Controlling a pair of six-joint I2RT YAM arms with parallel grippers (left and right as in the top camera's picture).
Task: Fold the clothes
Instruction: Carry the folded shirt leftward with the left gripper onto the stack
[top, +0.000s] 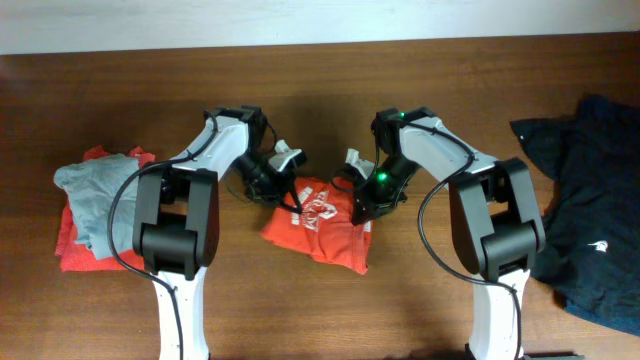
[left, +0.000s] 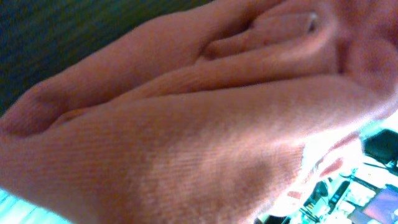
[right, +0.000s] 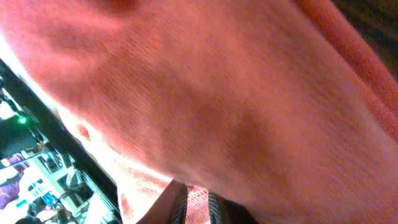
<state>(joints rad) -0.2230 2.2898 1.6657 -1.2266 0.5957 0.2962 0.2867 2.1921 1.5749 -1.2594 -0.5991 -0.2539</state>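
Observation:
The red-orange T-shirt (top: 318, 222) with white lettering lies partly folded in the table's middle. My left gripper (top: 291, 198) is at its upper left edge and my right gripper (top: 361, 207) at its upper right edge, both down on the cloth. In the left wrist view the shirt (left: 186, 124) fills the frame and hides the fingers. In the right wrist view the shirt (right: 217, 93) also fills the frame, and the right gripper (right: 198, 208) is partly open.
A grey garment (top: 92, 195) lies on a plain red one (top: 72, 250) at the left. A dark navy garment (top: 590, 215) is spread at the right edge. Bare wooden table (top: 330, 310) lies in front.

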